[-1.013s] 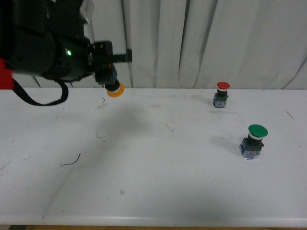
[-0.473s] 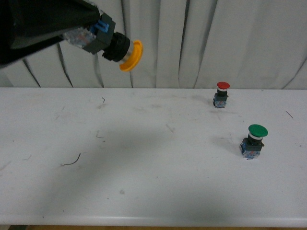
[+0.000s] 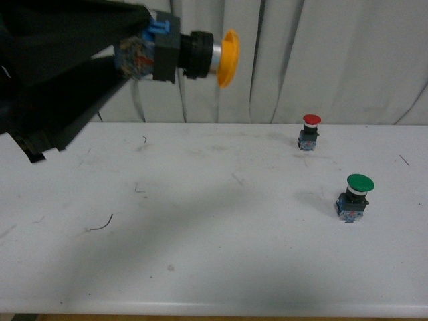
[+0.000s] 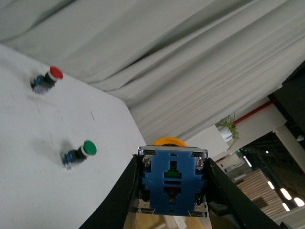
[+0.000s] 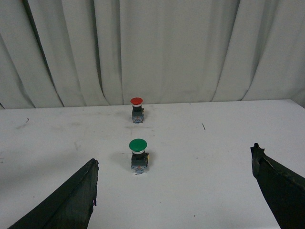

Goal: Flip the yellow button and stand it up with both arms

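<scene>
The yellow button [image 3: 200, 55] has risen, now horizontal in the left claw [image 3: 138, 51].

1. Front view: the left gripper [image 3: 137, 57] runs off the left edge and covers part of the button [image 3: 194, 53].
2. Left wrist view: the green switch [image 4: 78, 155] and red switch [image 4: 45, 80] are blurred.
3. The right gripper [image 5: 174, 155] is cut off by the bottom edge.

I count three push-button switches in all: one yellow button [image 3: 194, 57], one red-capped switch [image 3: 309, 132] and one green-capped switch [image 3: 354, 197]. I also count one white table [image 3: 214, 267] and one pale pleated curtain [image 3: 348, 60].
</scene>
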